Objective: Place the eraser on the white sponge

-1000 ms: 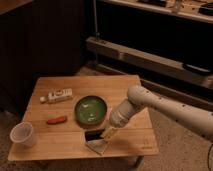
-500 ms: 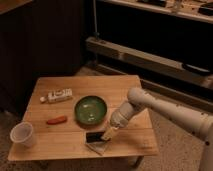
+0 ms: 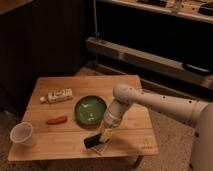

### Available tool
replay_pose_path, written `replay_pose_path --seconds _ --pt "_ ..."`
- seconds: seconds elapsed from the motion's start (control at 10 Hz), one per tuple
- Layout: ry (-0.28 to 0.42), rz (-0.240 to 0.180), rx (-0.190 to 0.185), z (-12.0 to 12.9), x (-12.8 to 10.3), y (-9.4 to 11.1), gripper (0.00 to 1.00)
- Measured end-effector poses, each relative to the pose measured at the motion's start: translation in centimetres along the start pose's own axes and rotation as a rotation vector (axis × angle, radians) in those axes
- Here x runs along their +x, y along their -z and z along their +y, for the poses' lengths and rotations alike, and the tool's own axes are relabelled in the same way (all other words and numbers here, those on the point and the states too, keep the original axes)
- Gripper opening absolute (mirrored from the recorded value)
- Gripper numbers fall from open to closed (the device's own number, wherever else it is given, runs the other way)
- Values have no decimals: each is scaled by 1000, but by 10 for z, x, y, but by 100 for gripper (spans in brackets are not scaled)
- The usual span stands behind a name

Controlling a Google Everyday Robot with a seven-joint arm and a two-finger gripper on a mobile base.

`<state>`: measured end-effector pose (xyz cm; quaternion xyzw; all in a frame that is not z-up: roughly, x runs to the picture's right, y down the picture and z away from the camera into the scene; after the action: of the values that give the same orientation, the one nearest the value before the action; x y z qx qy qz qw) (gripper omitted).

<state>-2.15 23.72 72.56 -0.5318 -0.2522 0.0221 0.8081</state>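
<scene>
Reaching down over the wooden table [image 3: 135, 127], the gripper [image 3: 105, 136] (finger state cannot be told) hangs at the eraser [image 3: 93, 141], which is at the white sponge [image 3: 101, 148], near the green bowl [image 3: 90, 109]; whether it lies on the sponge or is held just above it cannot be told.

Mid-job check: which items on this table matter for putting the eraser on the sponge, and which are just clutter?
Job items:
small black rectangular eraser, at the sponge (on it or just above it, cannot be told)
thin flat pale white sponge, near the table's front edge
gripper, at the eraser

Just lying about:
green round bowl
orange-red carrot-shaped thing
white labelled bottle, on its side
white cup
wooden table
</scene>
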Motion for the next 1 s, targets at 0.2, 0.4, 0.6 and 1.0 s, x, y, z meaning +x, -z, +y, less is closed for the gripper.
replay_pose_path --seconds 0.2,0.4,0.6,1.0 --pt "8 32 -16 0 -2 -3 11" --pt "-1 44 -43 -1 0 -7 11" --pt "-12 35 -69 -3 2 -11 12" --pt "-1 41 -38 -1 2 -8 52"
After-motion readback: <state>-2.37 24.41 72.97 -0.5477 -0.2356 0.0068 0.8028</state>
